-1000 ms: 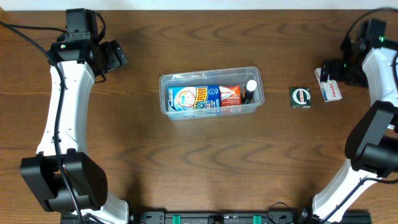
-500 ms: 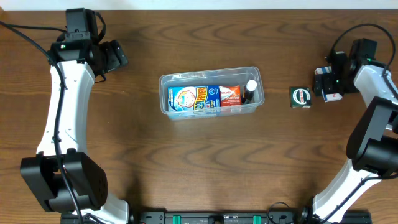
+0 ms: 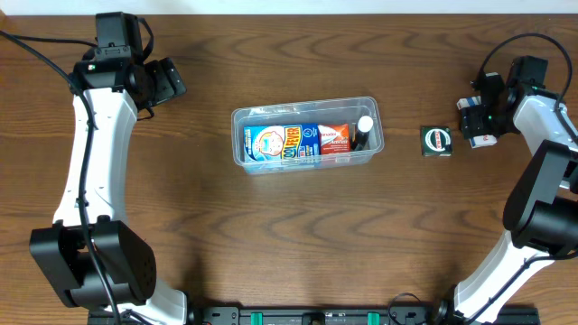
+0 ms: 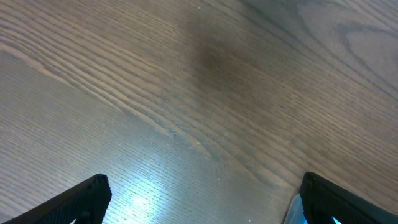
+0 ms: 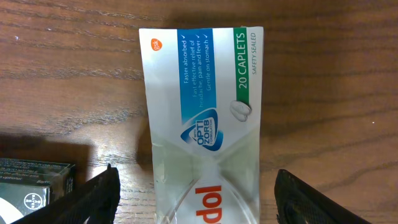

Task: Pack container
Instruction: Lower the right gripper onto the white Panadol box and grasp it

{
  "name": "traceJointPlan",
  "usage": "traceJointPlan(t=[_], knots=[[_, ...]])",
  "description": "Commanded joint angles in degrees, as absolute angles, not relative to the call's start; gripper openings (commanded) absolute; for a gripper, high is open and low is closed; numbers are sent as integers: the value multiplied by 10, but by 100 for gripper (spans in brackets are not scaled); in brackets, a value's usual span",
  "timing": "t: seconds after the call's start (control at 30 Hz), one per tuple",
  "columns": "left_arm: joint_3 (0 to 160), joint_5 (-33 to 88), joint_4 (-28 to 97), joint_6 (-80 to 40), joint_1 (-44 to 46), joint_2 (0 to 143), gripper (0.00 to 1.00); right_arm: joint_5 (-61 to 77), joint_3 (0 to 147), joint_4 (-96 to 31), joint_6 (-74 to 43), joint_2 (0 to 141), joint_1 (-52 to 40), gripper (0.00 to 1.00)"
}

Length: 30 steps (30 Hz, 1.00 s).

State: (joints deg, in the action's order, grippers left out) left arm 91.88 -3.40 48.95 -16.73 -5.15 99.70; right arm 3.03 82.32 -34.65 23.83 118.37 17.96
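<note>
**Right gripper straddles caplet box; tub far to its left**

The white cardboard box with a blue band [image 5: 199,93] reads "20 CAPLETS", "SAFETY SEALED" and "OPTIZORB". The right gripper [image 5: 198,190] stands open astride it, with a gap on each side, gripping nothing. The clear plastic rectangular container [image 3: 307,114] lies mid-table, well apart to that gripper's left, with a small dark green box [image 3: 436,141] between them. The left gripper [image 4: 205,205] hangs wide open and empty over the brown wooden table [image 4: 186,93].

Dark brown wood-grain surface [image 3: 298,235] across nearly the whole overhead frame. Ends at the top edge in a thin pale strip [image 3: 289,4]; cannot tell whether wall or floor. Meets a black rail [image 3: 316,318] along the bottom edge. Catches a soft white glare [image 4: 140,196] at lower left of the left wrist view.
</note>
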Motion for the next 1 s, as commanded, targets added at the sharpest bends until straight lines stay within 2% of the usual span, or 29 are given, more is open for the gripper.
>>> traceJointPlan(t=[0.0,0.47,0.63,0.77,0.97], knots=[[921,-37,490,-168,-53,1000,98,33,819,-345,223,1183,180,76],[921,-37,490,-168,-53,1000,98,33,811,-335,221,1183,180,74],[921,-37,490,-168,-53,1000,98,33,811,-332,221,1184,180,69],[921,-37,490,-168,-53,1000,98,33,810,-332,221,1184,180,68],[921,-37,490,-168,-53,1000,98,32,810,-332,221,1184,180,60]])
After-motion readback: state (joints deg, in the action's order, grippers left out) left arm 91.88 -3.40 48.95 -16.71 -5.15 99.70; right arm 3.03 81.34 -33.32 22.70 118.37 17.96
